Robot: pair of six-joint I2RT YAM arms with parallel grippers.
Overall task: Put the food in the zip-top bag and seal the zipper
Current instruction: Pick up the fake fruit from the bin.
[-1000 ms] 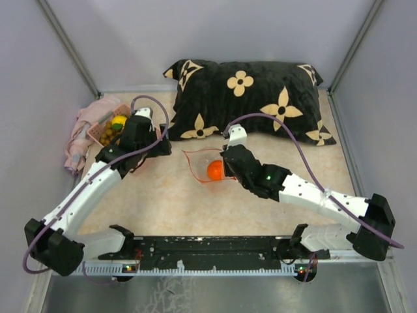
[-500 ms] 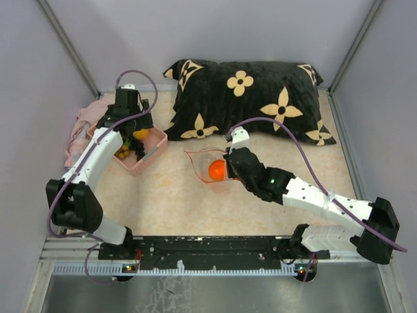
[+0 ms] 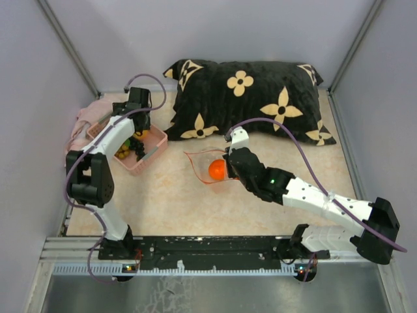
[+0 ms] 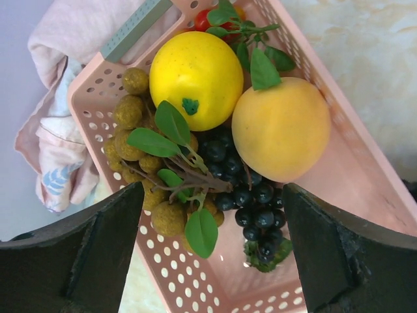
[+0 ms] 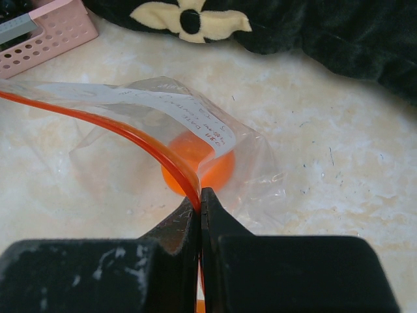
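The clear zip-top bag [image 3: 203,164] lies mid-table with an orange ball [image 3: 215,170] inside. My right gripper [image 3: 228,168] is shut on its red-orange zipper strip [image 5: 130,134] at the mouth edge and holds it up; the ball [image 5: 195,163] shows through the plastic. My left gripper [image 3: 135,143] hangs open and empty over the pink basket [image 3: 155,151]. In the left wrist view, between its fingers [image 4: 71,261], lie a yellow ball [image 4: 195,78], an orange ball [image 4: 281,127], a tan-brown cluster [image 4: 138,156], dark grapes [image 4: 251,195] and green leaves [image 4: 201,231].
A black pillow with tan flowers [image 3: 247,98] lies along the back, just behind the bag. A pink cloth [image 3: 81,124] is bunched left of the basket against the left wall. The basket's corner [image 5: 45,32] shows in the right wrist view.
My left arm has folded back and its gripper now hangs over the basket, which sits where it was before. The right gripper stays shut on the zipper strip.
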